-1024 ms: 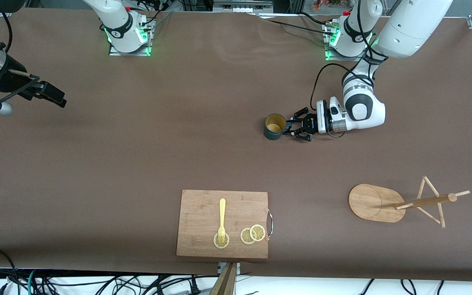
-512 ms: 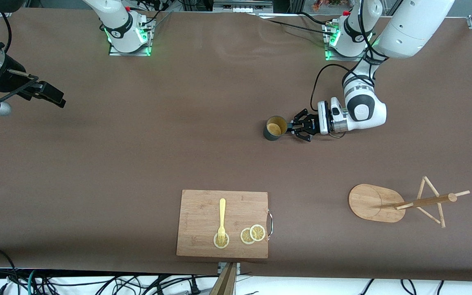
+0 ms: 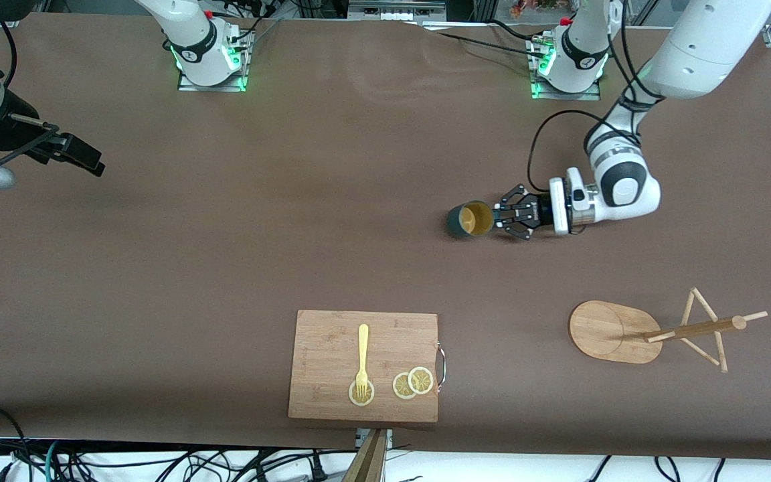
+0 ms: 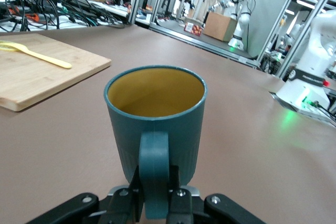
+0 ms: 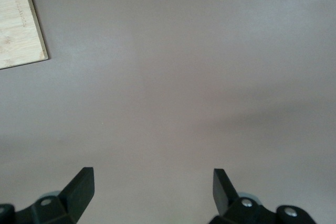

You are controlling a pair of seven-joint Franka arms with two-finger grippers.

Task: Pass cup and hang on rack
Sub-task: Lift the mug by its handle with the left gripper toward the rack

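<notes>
The dark teal cup [image 3: 469,219] with a yellow-orange inside is held by its handle in my left gripper [image 3: 499,219], which is shut on it. The cup is tilted a little above the table, between the left arm's base and the rack. In the left wrist view the cup [image 4: 155,124] fills the middle, its handle pinched in the left gripper [image 4: 154,195]. The bamboo rack [image 3: 693,328] stands on its oval base [image 3: 603,331] near the left arm's end, nearer the front camera. My right gripper [image 3: 81,155] waits open and empty at the right arm's end, also shown in its wrist view [image 5: 154,187].
A bamboo cutting board [image 3: 363,335] lies near the table's front edge, with a yellow fork [image 3: 362,358] and lemon slices [image 3: 412,383] on it. It also shows in the left wrist view [image 4: 37,80] and the right wrist view [image 5: 18,24].
My left gripper shut on the cup's handle, then carried the cup toward the left arm's end and tilted it. The right arm barely moved.
</notes>
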